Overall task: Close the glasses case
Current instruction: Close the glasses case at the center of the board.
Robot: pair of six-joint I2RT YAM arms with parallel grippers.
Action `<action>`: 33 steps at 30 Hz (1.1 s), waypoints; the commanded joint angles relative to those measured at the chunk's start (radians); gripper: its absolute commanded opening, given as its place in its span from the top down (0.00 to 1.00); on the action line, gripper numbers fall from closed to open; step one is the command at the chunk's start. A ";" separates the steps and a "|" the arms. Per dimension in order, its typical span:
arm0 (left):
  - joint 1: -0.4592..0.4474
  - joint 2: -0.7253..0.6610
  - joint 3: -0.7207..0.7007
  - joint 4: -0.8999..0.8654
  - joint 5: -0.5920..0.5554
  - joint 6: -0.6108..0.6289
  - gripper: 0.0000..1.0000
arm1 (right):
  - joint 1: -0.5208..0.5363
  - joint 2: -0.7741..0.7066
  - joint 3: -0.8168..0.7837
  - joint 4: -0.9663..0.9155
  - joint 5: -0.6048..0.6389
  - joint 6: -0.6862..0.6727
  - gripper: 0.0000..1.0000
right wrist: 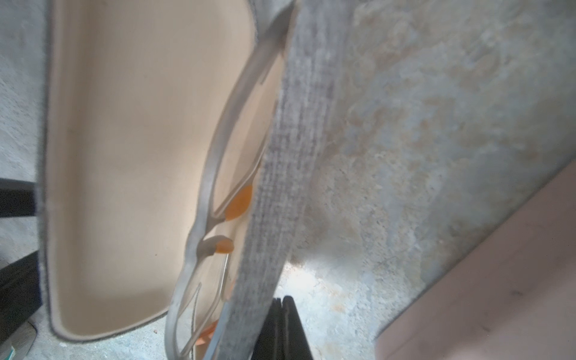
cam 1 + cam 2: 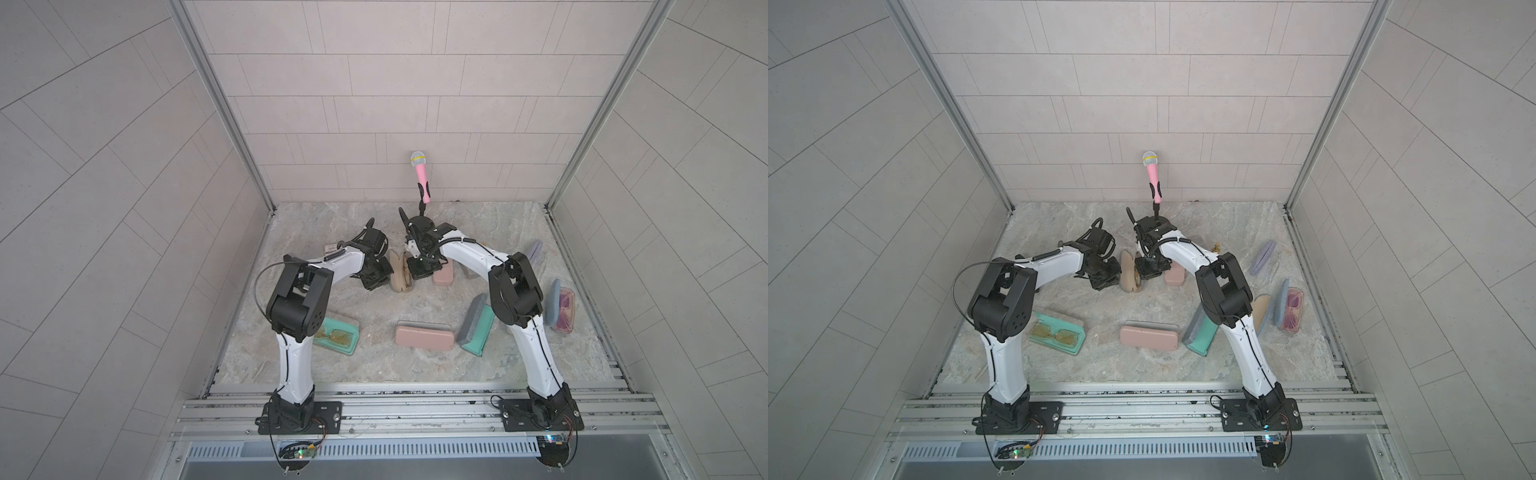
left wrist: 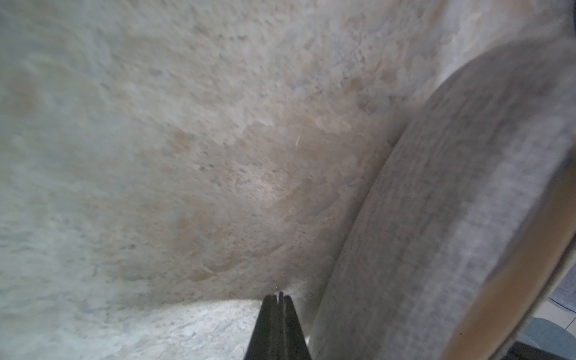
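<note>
The glasses case [image 2: 400,272] [image 2: 1130,272] stands on edge at mid-table, its two halves tilted close together with a narrow gap. It has a grey fabric outside [image 3: 436,218] and a beige lining [image 1: 124,156]. Clear-framed glasses [image 1: 215,174] with orange nose pads lie inside. My left gripper [image 2: 380,277] [image 3: 278,296] is shut, empty, right beside one half's outer face. My right gripper [image 2: 417,270] [image 1: 282,300] is shut, empty, right against the outside of the other half [image 1: 280,156]. Whether the left fingers touch the fabric I cannot tell.
A closed pink case [image 2: 424,338] lies in front. An open teal case with yellow glasses [image 2: 336,334] sits under the left arm. A teal-grey case [image 2: 476,324], a blue case with pink glasses [image 2: 563,309], another pink case [image 2: 444,274], a lavender case [image 2: 536,251] and a pink microphone [image 2: 420,174] stand around.
</note>
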 commanded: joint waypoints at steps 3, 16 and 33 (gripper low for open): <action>-0.032 0.026 0.056 -0.038 -0.017 0.021 1.00 | 0.019 0.021 0.044 -0.039 -0.008 -0.028 1.00; -0.075 0.046 0.145 -0.080 -0.029 0.036 1.00 | 0.054 0.046 0.114 -0.089 -0.035 -0.080 1.00; -0.104 0.063 0.205 -0.089 -0.017 0.052 1.00 | 0.078 0.090 0.176 -0.130 -0.063 -0.116 1.00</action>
